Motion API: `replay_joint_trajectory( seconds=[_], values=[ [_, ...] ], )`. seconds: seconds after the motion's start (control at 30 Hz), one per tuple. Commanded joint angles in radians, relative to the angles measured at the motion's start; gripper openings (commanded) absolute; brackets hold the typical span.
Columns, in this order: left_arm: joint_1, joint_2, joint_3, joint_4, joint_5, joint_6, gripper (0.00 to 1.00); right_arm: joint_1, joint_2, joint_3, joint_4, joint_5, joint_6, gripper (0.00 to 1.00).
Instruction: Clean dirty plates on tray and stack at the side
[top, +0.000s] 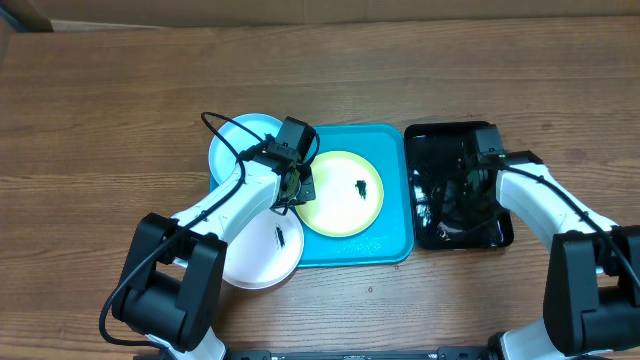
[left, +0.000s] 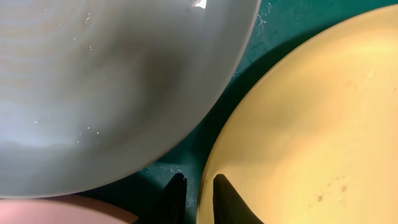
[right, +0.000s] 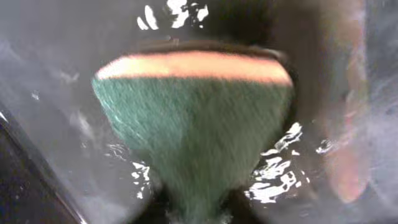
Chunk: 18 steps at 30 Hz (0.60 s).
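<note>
Landmark: large bright turquoise rectangular plastic tray (top: 385, 245), mid-table.

- Round yellow-green plastic plate (top: 335, 205) lies flat inside the tray, dark smear near its centre, uncleaned by the look of it
- Left gripper (left: 200, 198) at that plate's left rim, one finger outside the rim and one inside, pinched on it. Probably steadying the plate for scrubbing
- Round pale blue plastic plate (top: 240, 150) overlaps the tray's far-left corner
- Round white plastic plate (top: 255, 262), with a small dark mark, sits at the tray's near-left corner, mostly on it
- Narrower glossy black tray (top: 495, 235) stands just right of the turquoise tray, wet inside
- Right gripper (top: 472, 178) is down in it, clamped on a green-faced scouring sponge with an orange backing (right: 199, 124). View is blurred; likely wetting the sponge first

No brand, label or writing legible anywhere
</note>
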Motion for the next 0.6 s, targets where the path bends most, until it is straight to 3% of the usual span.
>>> replay_joint_trajectory(
  seconds=[0.0, 0.03, 0.07, 0.1, 0.27, 0.3, 0.33, 0.37, 0.53, 0.57],
  values=[
    [0.000, 0.020, -0.002, 0.003, -0.006, 0.002, 0.19, 0.005, 0.005, 0.005, 0.000, -0.021, 0.000, 0.04],
    [0.000, 0.020, -0.002, 0.003, -0.006, 0.002, 0.20, 0.005, 0.005, 0.040, -0.028, -0.027, -0.006, 0.37],
    [0.000, 0.020, -0.002, 0.003, -0.006, 0.002, 0.21, 0.003, 0.005, 0.072, -0.054, -0.028, -0.010, 0.55],
    [0.000, 0.020, -0.002, 0.003, -0.006, 0.003, 0.22, 0.003, 0.005, 0.109, -0.082, -0.027, -0.010, 0.66],
    [0.000, 0.020, -0.002, 0.003, -0.006, 0.002, 0.22, 0.003, 0.005, 0.285, -0.194, 0.003, -0.034, 0.74],
    [0.000, 0.020, -0.002, 0.003, -0.006, 0.002, 0.22, 0.003, 0.005, 0.299, -0.206, 0.003, -0.036, 0.81],
    [0.000, 0.020, -0.002, 0.002, -0.006, 0.002, 0.22, 0.003, 0.005, 0.305, -0.211, 0.002, -0.035, 0.96],
    [0.000, 0.020, -0.002, 0.001, -0.006, 0.002, 0.22, 0.003, 0.005, 0.306, -0.211, -0.002, -0.035, 1.00],
    [0.000, 0.020, -0.002, 0.002, -0.006, 0.002, 0.15, 0.003, 0.005, 0.306, -0.203, -0.005, -0.059, 1.00],
    [0.000, 0.020, -0.002, 0.002, -0.006, 0.002, 0.14, 0.002, 0.005, 0.306, -0.208, -0.005, -0.058, 0.92]
  ],
)
